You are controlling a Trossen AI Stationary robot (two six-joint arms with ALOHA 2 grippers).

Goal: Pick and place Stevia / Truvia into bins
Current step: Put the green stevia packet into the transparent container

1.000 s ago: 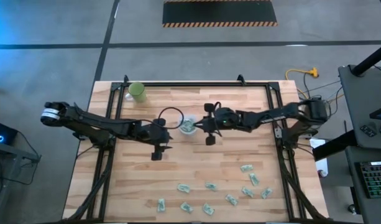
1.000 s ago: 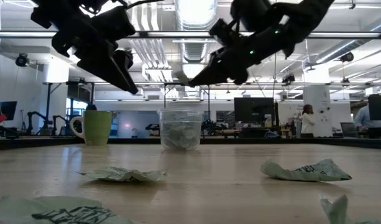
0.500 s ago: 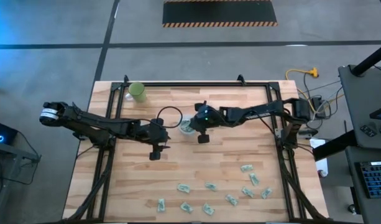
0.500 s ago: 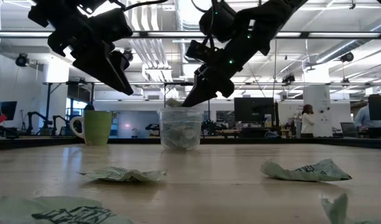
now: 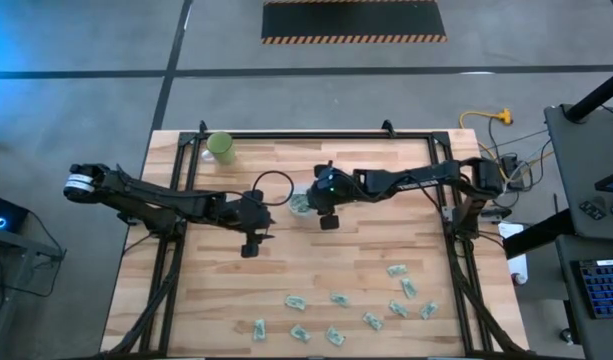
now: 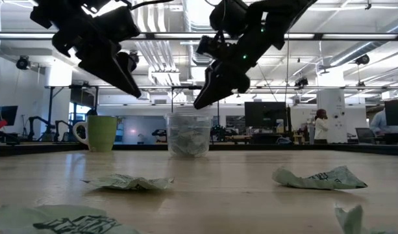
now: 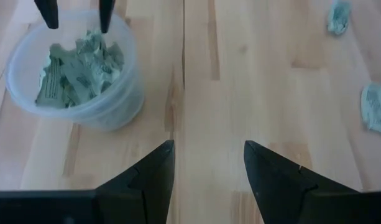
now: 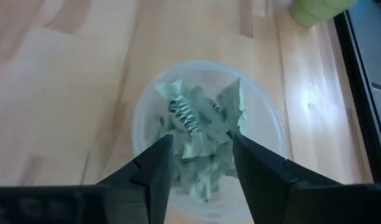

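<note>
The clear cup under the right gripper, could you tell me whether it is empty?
No: the clear cup holds a heap of green packets.

Both arms reach inward, fingers apparently parted.

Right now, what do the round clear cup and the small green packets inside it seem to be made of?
The round clear cup looks like thin translucent plastic, since its contents show through its wall. The small green packets look like matte printed paper, creased and crumpled.

Floor: grey concrete, black hazard-striped mat | Furniture: dark side desk, right of bench | Ceiling: exposed silver ducts | Distance: standing people
</note>
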